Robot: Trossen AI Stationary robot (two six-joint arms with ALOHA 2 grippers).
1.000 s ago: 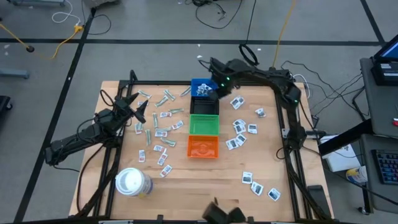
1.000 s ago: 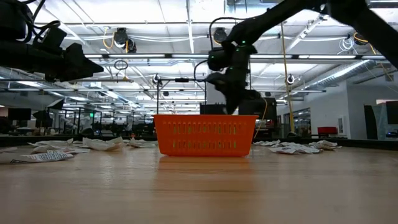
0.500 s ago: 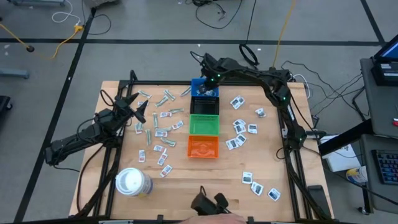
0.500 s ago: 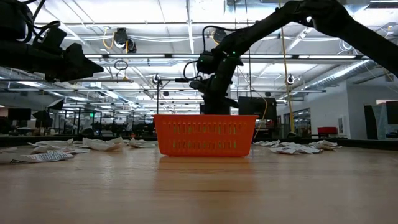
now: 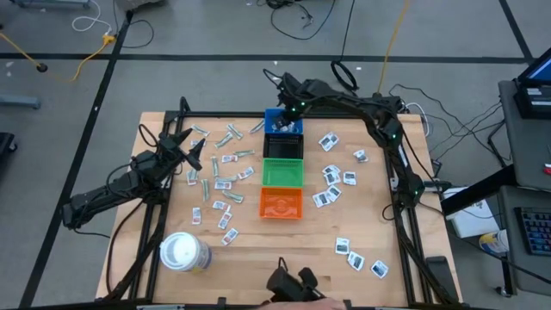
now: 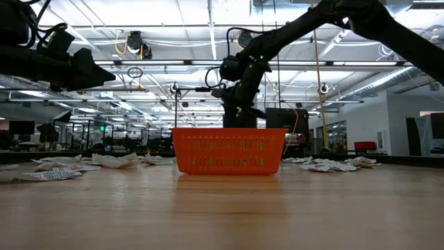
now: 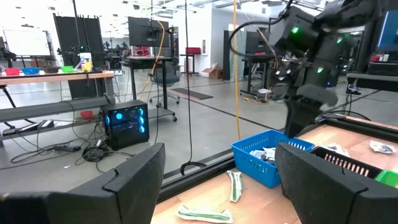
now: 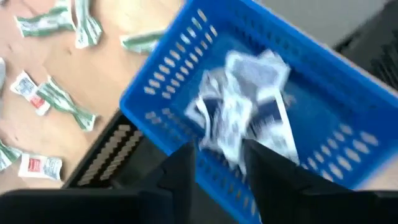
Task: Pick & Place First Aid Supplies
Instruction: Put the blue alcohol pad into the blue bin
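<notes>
Clock directions refer to the high view, 12 o'clock being the far edge of the tabletop [image 5: 284, 250].

1. Near zone: scattered first aid supplies lie at 5 o'clock, white squares with dark print [image 5: 355, 258]. A large white tub [image 5: 182, 252] stands at 7 o'clock.
2. Middle zone: the orange bin [image 5: 281, 204], green bin [image 5: 282, 172] and blue bin [image 5: 283, 127] form a column running toward 12 o'clock. More white squares [image 5: 331, 182] lie at 3 o'clock; strips and green wrappers [image 5: 225, 138] lie at 9 to 10 o'clock.
3. The left pincer [image 5: 191, 151] hovers at 9 o'clock over those packets, fingers spread wide, holding nothing.
4. Far zone: the right pincer [image 8: 217, 165] hangs over the blue bin. Its fingers stand apart, and a white-and-blue packet [image 8: 239, 109] appears to lie loose just past them, inside the bin among other packets.

Hazard: if the packet clings to a finger pad, lifting away could drag it over the bin wall onto the tabletop. A low retreat may also clip the rim and shift the bin.
</notes>
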